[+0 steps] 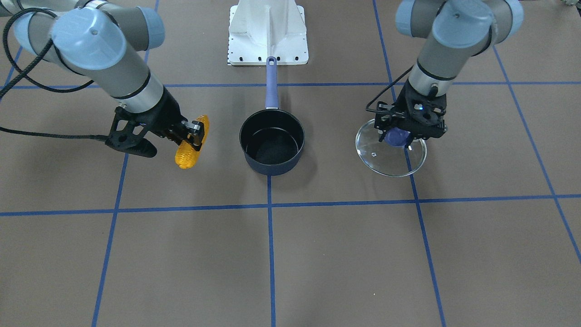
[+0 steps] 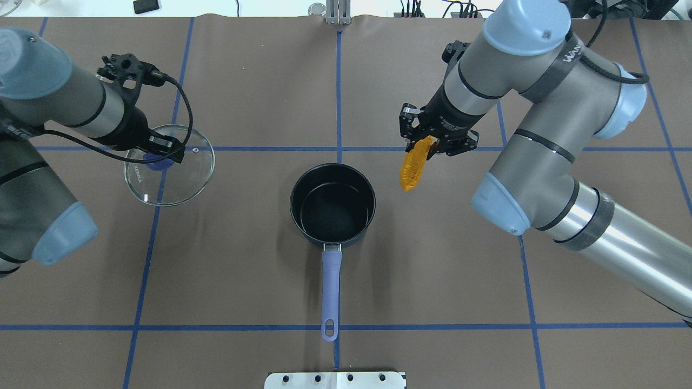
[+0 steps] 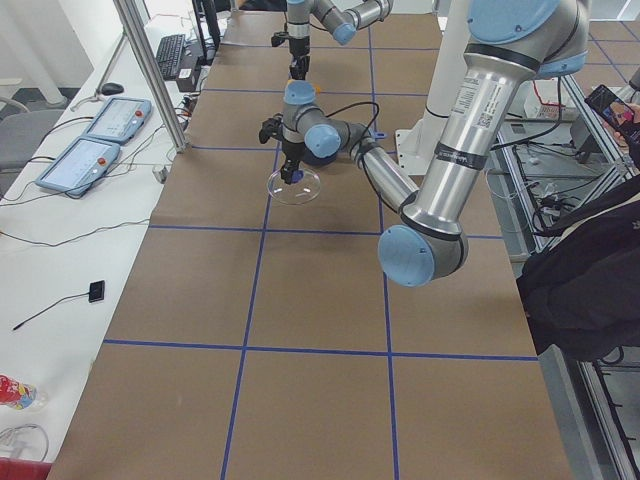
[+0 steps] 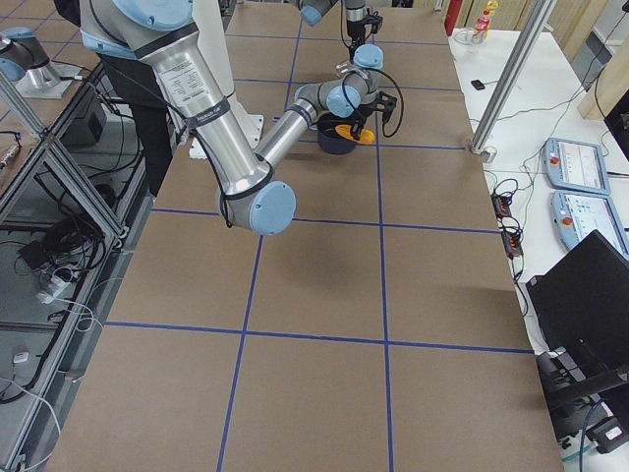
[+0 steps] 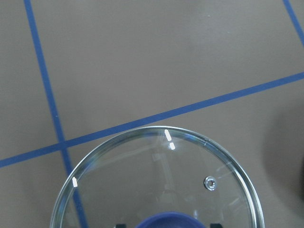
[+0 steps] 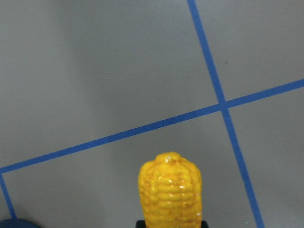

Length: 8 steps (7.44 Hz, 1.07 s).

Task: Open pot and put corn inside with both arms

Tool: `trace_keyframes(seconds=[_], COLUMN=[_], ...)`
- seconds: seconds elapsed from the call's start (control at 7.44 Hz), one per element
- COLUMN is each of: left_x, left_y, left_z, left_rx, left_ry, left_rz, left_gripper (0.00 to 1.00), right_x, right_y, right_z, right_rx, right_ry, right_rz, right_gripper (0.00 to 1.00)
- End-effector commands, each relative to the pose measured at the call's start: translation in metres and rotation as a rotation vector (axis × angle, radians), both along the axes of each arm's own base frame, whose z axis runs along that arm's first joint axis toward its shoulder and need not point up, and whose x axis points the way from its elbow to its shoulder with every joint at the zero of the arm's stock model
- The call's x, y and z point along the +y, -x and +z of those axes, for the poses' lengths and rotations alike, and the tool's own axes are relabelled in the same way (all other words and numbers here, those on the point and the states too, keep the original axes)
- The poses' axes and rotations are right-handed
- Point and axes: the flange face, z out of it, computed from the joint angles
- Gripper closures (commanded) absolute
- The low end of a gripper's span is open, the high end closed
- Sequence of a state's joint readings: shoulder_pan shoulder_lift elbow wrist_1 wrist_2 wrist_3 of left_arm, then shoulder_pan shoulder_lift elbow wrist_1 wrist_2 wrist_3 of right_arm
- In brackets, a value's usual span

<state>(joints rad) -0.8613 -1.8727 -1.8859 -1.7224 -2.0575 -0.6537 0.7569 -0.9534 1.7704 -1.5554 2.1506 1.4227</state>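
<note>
The navy pot [image 2: 332, 204] stands open and empty mid-table, its periwinkle handle [image 2: 330, 292] pointing toward the robot; it also shows in the front view [image 1: 272, 141]. My right gripper [image 2: 427, 141] is shut on the yellow corn [image 2: 414, 163], held above the table to the pot's right, clear of it. The corn also shows in the front view [image 1: 192, 142] and the right wrist view [image 6: 170, 192]. My left gripper [image 2: 160, 156] is shut on the blue knob of the clear glass lid [image 2: 172, 174], off to the pot's left; the lid also shows in the front view [image 1: 391, 154].
A white mounting plate [image 1: 268, 32] sits at the robot's edge behind the pot handle. Blue tape lines [image 2: 338, 86] grid the brown table. Control pendants [image 3: 90, 140] lie on a side bench.
</note>
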Motion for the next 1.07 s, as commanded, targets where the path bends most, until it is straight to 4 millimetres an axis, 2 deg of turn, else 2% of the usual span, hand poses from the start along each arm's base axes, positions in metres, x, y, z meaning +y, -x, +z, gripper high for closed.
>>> trace_keyframes(seconds=[0.0, 0.13, 0.4, 0.54, 0.81, 0.94], left_x=[-0.008, -0.001, 0.014, 0.020, 0.035, 0.042], left_y=[0.037, 0.048, 0.066, 0.073, 0.083, 0.088], left_z=[0.068, 0.098, 0.139, 0.155, 0.176, 0.185], left_rx=[-0.005, 0.000, 0.057, 0.052, 0.046, 0.048], left_ry=[-0.033, -0.049, -0.035, -0.037, -0.038, -0.039], left_rz=[0.033, 0.036, 0.080, 0.083, 0.089, 0.088], left_gripper=[0.49, 0.50, 0.50, 0.50, 0.50, 0.50], right_x=[0.027, 0.043, 0.052, 0.055, 0.065, 0.061], right_y=[0.038, 0.059, 0.079, 0.088, 0.116, 0.123], right_z=[-0.024, -0.025, -0.045, -0.051, -0.048, -0.051], right_rx=[-0.003, 0.015, 0.006, 0.004, 0.035, 0.043], right_ry=[-0.002, -0.026, -0.032, -0.026, -0.044, -0.041], right_rz=[0.012, 0.006, 0.012, 0.009, 0.014, 0.013], right_gripper=[0.70, 0.70, 0.70, 0.70, 0.70, 0.70])
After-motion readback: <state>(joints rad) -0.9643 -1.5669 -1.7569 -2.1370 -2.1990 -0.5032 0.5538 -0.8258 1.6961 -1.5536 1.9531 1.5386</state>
